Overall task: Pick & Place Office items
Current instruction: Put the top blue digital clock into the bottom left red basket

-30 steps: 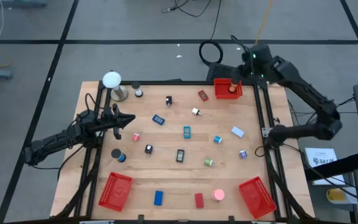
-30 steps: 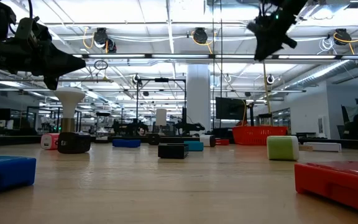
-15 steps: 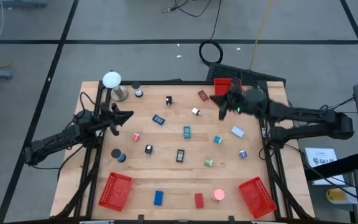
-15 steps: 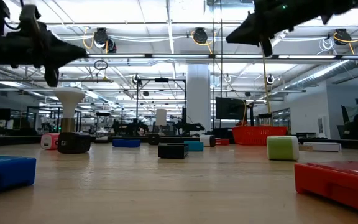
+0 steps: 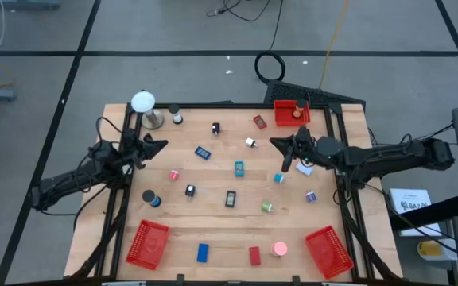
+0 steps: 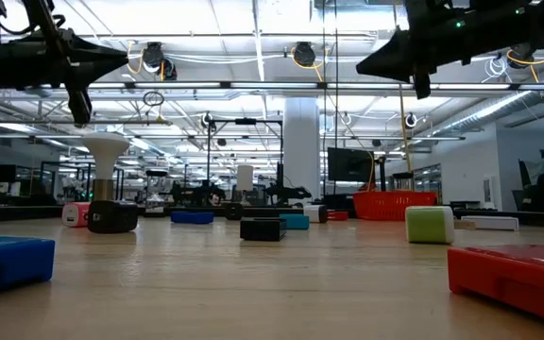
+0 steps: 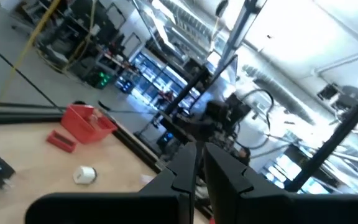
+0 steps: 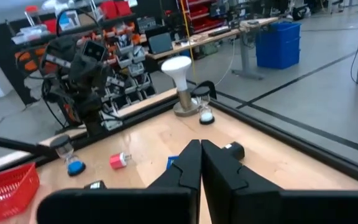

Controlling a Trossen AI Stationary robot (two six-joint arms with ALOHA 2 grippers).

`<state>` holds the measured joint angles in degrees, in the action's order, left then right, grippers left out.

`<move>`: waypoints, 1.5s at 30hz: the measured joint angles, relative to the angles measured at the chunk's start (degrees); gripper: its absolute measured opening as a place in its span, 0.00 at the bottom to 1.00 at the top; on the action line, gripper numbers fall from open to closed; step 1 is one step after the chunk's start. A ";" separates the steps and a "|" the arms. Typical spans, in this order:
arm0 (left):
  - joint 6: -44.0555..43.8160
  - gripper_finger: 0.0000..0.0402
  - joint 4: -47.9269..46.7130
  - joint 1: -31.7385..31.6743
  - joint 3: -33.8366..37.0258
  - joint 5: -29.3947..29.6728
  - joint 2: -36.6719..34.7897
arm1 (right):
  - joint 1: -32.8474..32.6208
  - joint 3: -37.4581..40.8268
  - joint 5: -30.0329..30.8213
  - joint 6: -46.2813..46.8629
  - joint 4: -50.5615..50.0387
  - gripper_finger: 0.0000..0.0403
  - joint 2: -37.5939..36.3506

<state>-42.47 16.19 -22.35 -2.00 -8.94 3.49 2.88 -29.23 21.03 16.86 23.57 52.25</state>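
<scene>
The office items lie scattered on the wooden table: a blue block (image 5: 203,152), a teal block (image 5: 238,168), a red block (image 5: 259,121), a black clip (image 5: 215,128), a green roll (image 5: 267,206) and a pink round piece (image 5: 280,249). My left gripper (image 5: 162,142) is shut and hovers over the table's left part, well above the items (image 6: 121,59). My right gripper (image 5: 277,145) is shut and empty. It hangs level over the right middle, pointing at the table's left side, beside a small white piece (image 5: 250,143). Both wrist views show the fingers closed together (image 7: 197,149) (image 8: 201,144).
Three red mesh baskets stand at the far right (image 5: 292,114), near left (image 5: 147,242) and near right (image 5: 328,250). A white ball on a metal stand (image 5: 143,103) is at the far left corner. A black frame rail (image 5: 342,159) borders the table.
My right gripper has swung away from above the far-right basket toward the table's middle, turning from pointing down to lying level and pointing left. My left gripper has risen slightly.
</scene>
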 joint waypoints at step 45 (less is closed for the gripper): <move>-23.69 0.08 -73.13 22.39 -72.50 18.97 79.12 | 0.02 0.00 -0.17 0.00 -0.10 0.01 -2.52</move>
<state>-66.16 -56.94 0.05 -74.50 10.03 82.61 2.91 -29.23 20.86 16.86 23.47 49.74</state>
